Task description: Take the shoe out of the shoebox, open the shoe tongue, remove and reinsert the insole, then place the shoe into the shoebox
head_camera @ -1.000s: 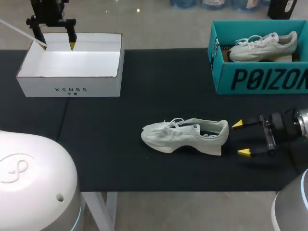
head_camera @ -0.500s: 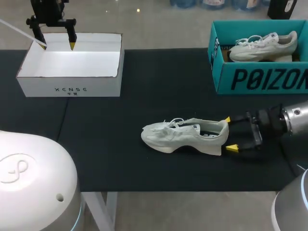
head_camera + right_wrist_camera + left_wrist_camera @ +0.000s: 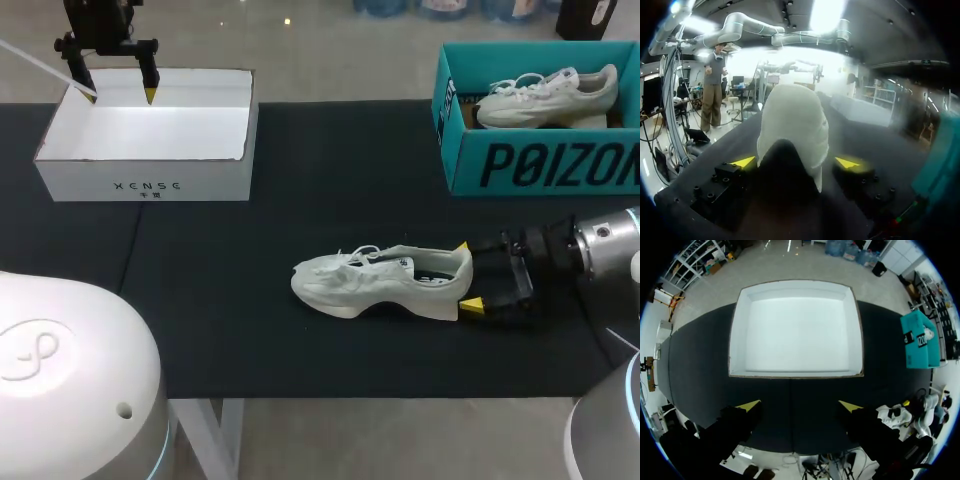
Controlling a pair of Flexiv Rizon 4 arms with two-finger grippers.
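Shoe (image 3: 385, 280) outside white shoebox (image 3: 145, 185); second shoe (image 3: 545, 98) inside teal box (image 3: 540, 165).

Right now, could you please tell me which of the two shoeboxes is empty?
The white shoebox at the far left, below the left pincer, is empty; the teal shoebox at the far right holds a white sneaker.

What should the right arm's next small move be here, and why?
Probably shut the right gripper on the heel of the shoe: its open yellow fingertips flank the heel on both sides, seemingly already touching, and the shoe lies on the table.
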